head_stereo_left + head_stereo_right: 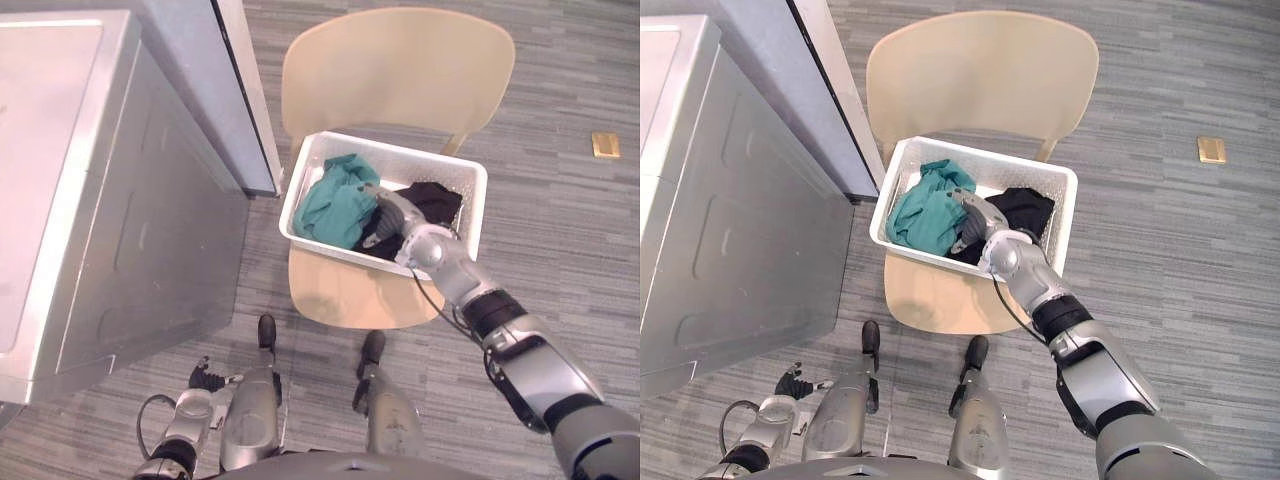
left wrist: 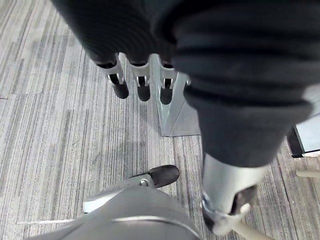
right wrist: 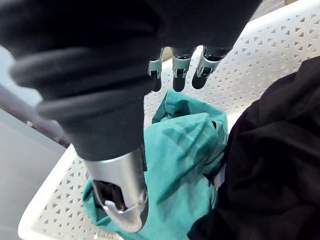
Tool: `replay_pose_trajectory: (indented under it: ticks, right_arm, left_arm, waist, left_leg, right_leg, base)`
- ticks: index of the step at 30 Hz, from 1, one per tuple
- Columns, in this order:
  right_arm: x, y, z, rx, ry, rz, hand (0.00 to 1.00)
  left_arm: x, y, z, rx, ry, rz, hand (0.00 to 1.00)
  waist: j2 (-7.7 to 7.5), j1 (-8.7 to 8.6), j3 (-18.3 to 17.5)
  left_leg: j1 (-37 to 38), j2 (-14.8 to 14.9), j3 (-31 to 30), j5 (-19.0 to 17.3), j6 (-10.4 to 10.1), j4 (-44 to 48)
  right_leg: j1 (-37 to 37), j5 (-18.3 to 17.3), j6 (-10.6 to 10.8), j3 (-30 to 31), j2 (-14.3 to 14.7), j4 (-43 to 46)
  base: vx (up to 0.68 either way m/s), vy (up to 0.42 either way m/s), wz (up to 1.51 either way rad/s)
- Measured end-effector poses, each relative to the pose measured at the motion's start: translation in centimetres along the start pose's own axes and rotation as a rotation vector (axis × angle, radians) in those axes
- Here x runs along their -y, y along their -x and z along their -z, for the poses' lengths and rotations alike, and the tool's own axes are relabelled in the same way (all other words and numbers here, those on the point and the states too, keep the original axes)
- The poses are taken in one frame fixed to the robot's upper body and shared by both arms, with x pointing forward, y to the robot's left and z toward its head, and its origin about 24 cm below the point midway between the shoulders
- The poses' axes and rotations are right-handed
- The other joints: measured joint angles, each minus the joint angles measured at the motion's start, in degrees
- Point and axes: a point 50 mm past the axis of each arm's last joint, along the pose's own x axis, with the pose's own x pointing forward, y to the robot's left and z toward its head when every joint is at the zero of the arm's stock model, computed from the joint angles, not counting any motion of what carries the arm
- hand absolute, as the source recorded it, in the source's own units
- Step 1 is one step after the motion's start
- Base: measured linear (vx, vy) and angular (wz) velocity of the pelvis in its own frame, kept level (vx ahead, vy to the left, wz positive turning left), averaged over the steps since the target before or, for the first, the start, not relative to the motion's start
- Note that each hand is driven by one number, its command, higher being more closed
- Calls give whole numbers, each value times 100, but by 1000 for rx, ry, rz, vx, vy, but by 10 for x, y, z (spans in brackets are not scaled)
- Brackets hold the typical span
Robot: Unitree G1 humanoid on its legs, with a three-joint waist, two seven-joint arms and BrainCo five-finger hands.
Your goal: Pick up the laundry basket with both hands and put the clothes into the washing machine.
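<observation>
there, right hand (image 1: 386,213) over basket (image 1: 400,150), fingers (image 3: 179,80) straight

A basket (image 1: 402,151) of clothes (image 1: 334,207) sits on a chair (image 1: 398,68), washing machine (image 1: 95,210) leftward.

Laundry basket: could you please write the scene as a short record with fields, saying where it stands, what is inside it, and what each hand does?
Basket: white, standing on the seat of a pale wooden chair
Contents: teal cloth beside black cloth
Right hand: open, over the clothes in the basket, gripping nothing
Left hand: open, hanging low over the floor, away from the basket
Washing machine: silver-grey, on the robot's left of the chair
</observation>
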Motion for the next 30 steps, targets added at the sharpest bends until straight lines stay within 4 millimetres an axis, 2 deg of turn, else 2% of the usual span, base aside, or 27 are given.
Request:
replay_pose_trajectory:
  ticks: [5,13,19,22,24,30]
  right_arm:
    - [16,-7,-1,-19,26,47,0]
    - [38,-17,-5,-37,43,111,0]
    - [47,-23,1,-98,35,146,0]
    - [51,-26,4,-133,2,162,0]
    - [55,-29,6,-161,2,162,0]
    - [51,-32,11,-228,-39,188,0]
  left_arm:
    - [-2,-3,-12,24,39,-23,0]
    - [-3,-4,-22,54,66,-42,0]
    - [-4,-5,-32,77,90,-47,0]
    - [-5,-6,-37,88,96,-65,0]
    - [-5,-7,-43,99,117,-70,0]
    - [-5,-8,-54,117,156,-76,0]
  waist:
    - [-5,8,37]
    - [-62,49,310]
    - [-95,156,415]
    - [-125,265,435]
    - [-125,331,581]
    - [-138,455,605]
  left_leg:
    - [-157,0,-66,64,4,1]
    - [-289,1,-162,134,4,0]
    - [-461,4,-343,299,-4,-150]
    - [-633,9,-398,367,-10,-196]
    - [-675,14,-438,404,-12,-216]
    - [-997,44,-671,537,-43,-308]
  right_leg:
    - [-115,27,-8,-45,2,4]
    - [-186,61,-24,-133,2,13]
    - [-321,67,-33,-306,9,32]
    - [-488,90,-54,-339,20,35]
    - [-507,105,-60,-377,28,26]
    - [-693,135,-83,-598,81,-33]
  base:
    - [-12,2,4]
    - [-8,-2,5]
    - [-20,-15,12]
    - [-24,-23,6]
    - [-30,-27,10]
    - [-7,-38,14]
